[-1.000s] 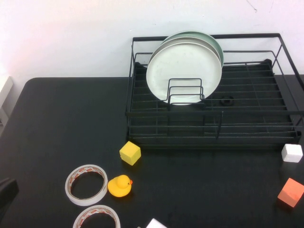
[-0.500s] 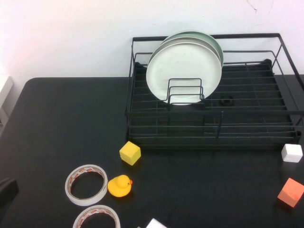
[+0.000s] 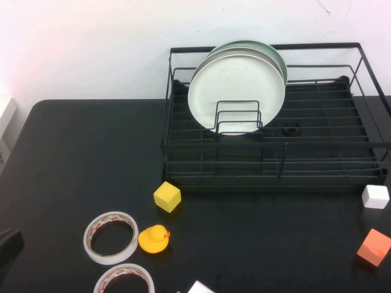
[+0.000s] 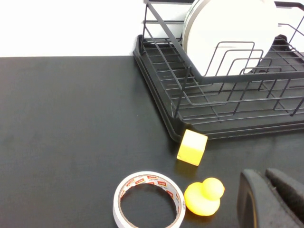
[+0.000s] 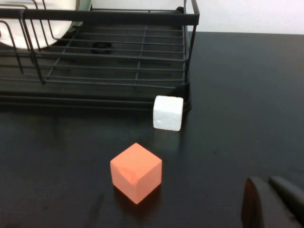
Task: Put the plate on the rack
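Table [image 3: 79,159]: black top, white wall behind. I see no change anywhere on it against the frames from a second and half a second back; every object sits where it did.

Rack [image 3: 275,165]: black wire, far right part of the table, against the wall.

Plate [image 3: 237,91]: already in the rack, on edge in the upright dividers at the rack's left half, leaning slightly back. A greyer plate and a mint-green plate [image 3: 269,47] stand right behind it, edges only showing.

Left gripper [image 4: 273,199]: parked high at the near left of the table, fingers pressed together, holding nothing. From above only a dark sliver of it [image 3: 8,244] shows at the left edge. Same place as before.

Right gripper [image 5: 275,202]: near right of the table, out of the high view; jaws closed, empty.

Two tape rolls: one [image 3: 110,237] near left, second [image 3: 124,279] below it at the frame edge.

Orange cube [image 3: 373,247], near right. White cube [image 3: 375,196], just beside the rack's near right corner. Yellow cube [image 3: 167,196], near the rack's near left corner.

Rubber duck [image 3: 154,238], just beside the first tape roll.
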Controlling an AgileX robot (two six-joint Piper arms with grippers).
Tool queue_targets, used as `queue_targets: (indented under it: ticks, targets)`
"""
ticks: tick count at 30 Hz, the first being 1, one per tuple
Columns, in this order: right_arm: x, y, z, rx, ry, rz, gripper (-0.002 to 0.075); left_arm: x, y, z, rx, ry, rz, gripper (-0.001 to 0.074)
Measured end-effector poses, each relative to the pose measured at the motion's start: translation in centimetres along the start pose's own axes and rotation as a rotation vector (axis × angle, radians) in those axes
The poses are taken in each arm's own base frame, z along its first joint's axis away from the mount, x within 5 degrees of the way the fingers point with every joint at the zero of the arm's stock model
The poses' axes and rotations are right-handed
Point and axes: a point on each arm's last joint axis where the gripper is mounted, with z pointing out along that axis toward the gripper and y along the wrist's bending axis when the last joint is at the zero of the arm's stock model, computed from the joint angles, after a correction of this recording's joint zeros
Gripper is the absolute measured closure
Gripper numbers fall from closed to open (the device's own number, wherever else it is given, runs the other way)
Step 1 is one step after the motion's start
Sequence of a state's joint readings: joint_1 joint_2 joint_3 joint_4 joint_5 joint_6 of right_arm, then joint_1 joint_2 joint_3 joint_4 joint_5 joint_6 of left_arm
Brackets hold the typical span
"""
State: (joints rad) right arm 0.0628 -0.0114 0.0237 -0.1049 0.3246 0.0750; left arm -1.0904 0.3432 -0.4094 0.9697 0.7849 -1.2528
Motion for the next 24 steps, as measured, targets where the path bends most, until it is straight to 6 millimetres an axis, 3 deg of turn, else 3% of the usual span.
queue_targets:
  ticks: [15,24]
  targets:
    - [0.0,0.0,0.0,0.000,0.002,0.000,0.0714,0.1,0.0,0.1,0.000,0.003,0.003,0.0736]
    - [0.0,0.0,0.0,-0.001,0.002,0.004,0.0714,3.9,-0.2,0.8,0.022,0.201,-0.172,0.0736]
